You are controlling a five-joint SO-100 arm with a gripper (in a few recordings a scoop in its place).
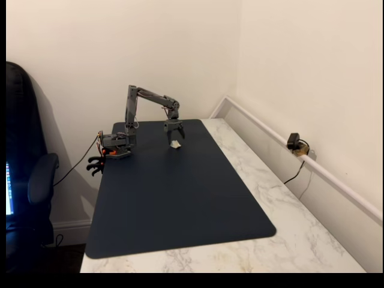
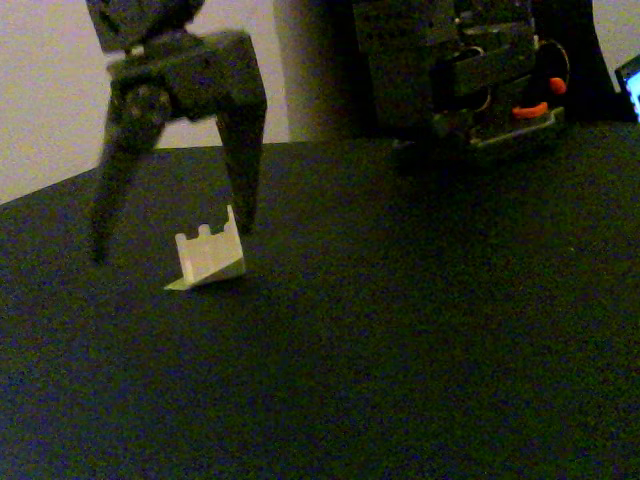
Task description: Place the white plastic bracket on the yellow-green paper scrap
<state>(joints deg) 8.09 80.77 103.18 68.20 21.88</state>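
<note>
One small white plastic bracket (image 2: 207,255) sits on the dark mat (image 2: 420,330) near the mat's far edge, its notched upper edge pointing up and its body leaning a little. A thin pale sliver shows at its lower left corner; this looks like the yellow-green paper scrap (image 2: 176,285) peeking out from under it, though the low light makes the colour hard to judge. In both fixed views the hand (image 2: 172,245) hangs directly over the piece with its two fingers spread wide apart and gripping nothing. One fingertip (image 2: 243,215) stands just behind the bracket's right side; whether it touches is not clear. The other reaches down well to the left.

Judging by this, the placing step seems to be at its close: the bracket appears released and resting on or against the scrap. The next move calls for a straight lift of the hand, keeping the fingers open so the near fingertip does not drag or tip the leaning piece off the paper. The mat lies on a marble-patterned worktop (image 1: 312,234), with the arm's base (image 1: 116,146) clamped at the mat's left edge.
</note>
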